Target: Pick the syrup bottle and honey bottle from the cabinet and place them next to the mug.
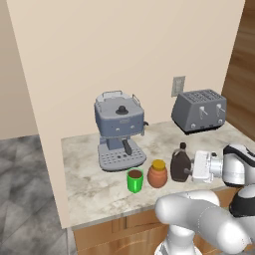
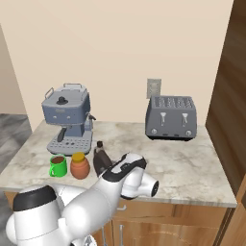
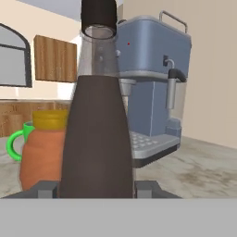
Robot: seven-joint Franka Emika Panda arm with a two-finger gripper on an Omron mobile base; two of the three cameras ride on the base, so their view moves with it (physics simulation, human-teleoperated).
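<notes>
- I see my gripper (image 3: 96,189) closed around the syrup bottle (image 1: 180,163), which stands upright on the tabletop (image 1: 89,189).
- Honey bottle (image 1: 157,174) sits between it and the mug (image 1: 135,181).

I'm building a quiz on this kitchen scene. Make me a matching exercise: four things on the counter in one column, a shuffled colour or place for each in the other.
Things:
1. mug
2. honey bottle
3. syrup bottle
4. toaster

Descriptions:
A. between the fingers of the gripper
B. grey, by the wall outlet
C. bright green
D. yellow-orange lid

Pairs: 1-C, 2-D, 3-A, 4-B
</notes>
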